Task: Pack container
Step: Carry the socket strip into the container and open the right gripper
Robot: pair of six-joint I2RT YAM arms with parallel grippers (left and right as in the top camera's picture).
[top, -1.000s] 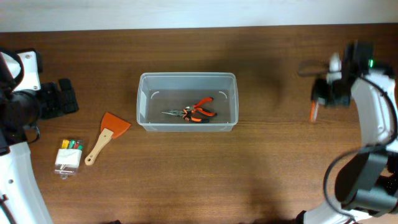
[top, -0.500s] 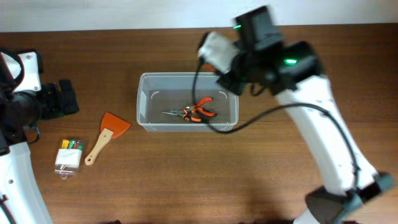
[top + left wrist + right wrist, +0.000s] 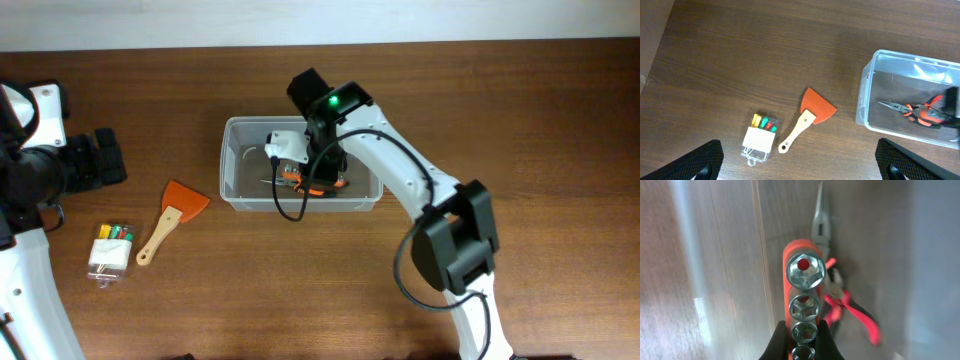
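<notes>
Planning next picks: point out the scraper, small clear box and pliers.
scraper [image 3: 807, 119], left wrist view, handle-blade joint
small clear box [image 3: 760, 140], left wrist view, white insert
pliers [image 3: 910, 109], left wrist view, pivot

Right arm [image 3: 395, 165] first: glossy white shells on the long links, chunky black housings at the joints, the biggest a boxy black block [image 3: 455, 245] partway along. A small green light [image 3: 331, 100] glows on the black wrist housing, with a white camera block [image 3: 283, 146] right beside it. A thin black cable [image 3: 292, 205] loops off the wrist, and a second cable [image 3: 400, 270] curves out beside the big block. Up close, its fingers [image 3: 779, 342] are slim dark prongs. Over to the left arm [image 3: 25, 290], same scheme: white shell, all-black left gripper [image 3: 108, 157], matte fingertips [image 3: 702, 161] with a grainy, pebbled surface
</notes>
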